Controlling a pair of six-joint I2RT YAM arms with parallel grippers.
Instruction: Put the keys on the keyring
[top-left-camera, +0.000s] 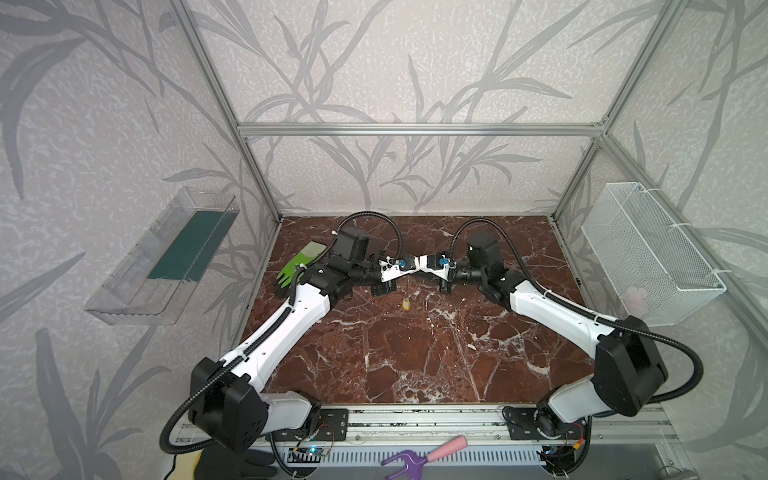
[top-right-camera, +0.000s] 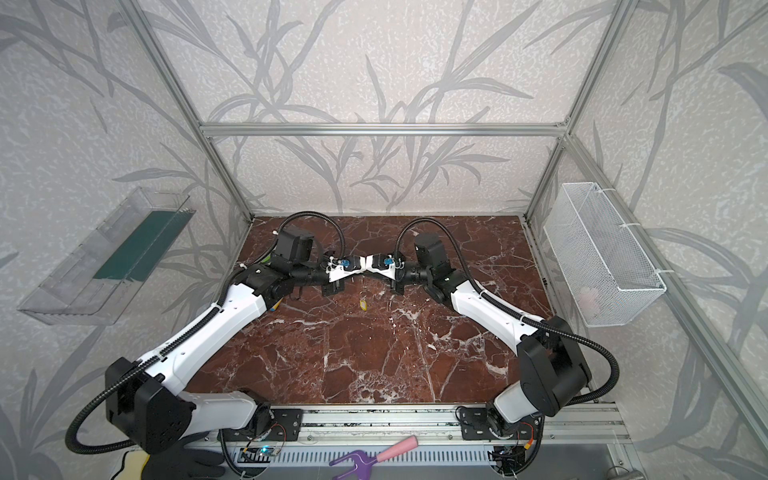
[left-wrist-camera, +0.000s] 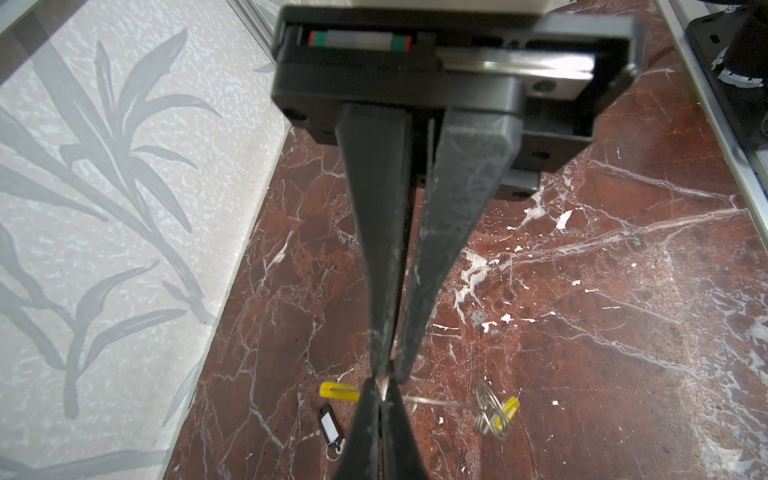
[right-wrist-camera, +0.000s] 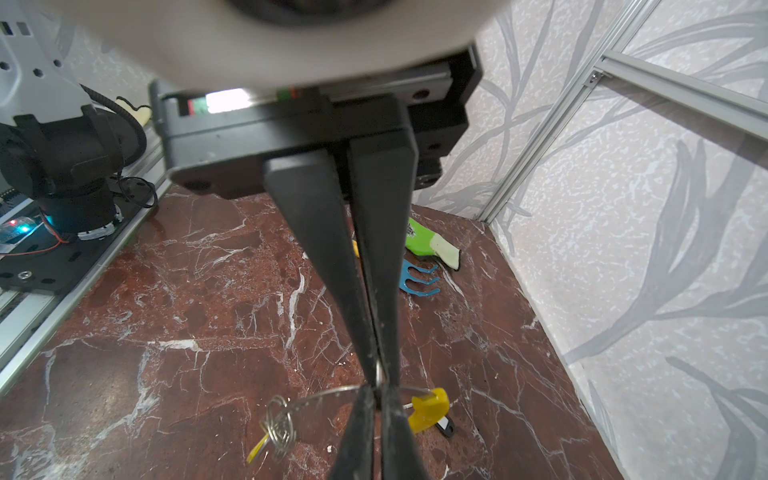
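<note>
Both grippers meet tip to tip above the middle of the table. The keyring (right-wrist-camera: 324, 394) is a thin grey wire loop with a yellow segment (right-wrist-camera: 430, 409), held in the air between them. My left gripper (left-wrist-camera: 388, 374) is shut on the wire, and my right gripper (right-wrist-camera: 377, 374) is shut on it from the opposite side. One of the keys hangs from the loop by its small split ring (left-wrist-camera: 488, 409), its yellow tag (top-left-camera: 406, 305) dangling below. The black-fob key (left-wrist-camera: 329, 428) lies on the table under the grippers. In both top views the arms hide the loop.
A green glove (top-left-camera: 297, 266) and a blue toy rake (right-wrist-camera: 417, 280) lie at the back left of the marble table (top-left-camera: 415, 353). A clear bin (top-left-camera: 166, 257) hangs on the left wall, a white wire basket (top-left-camera: 648, 253) on the right. A pink-and-purple fork (top-left-camera: 419, 455) lies in front of the table.
</note>
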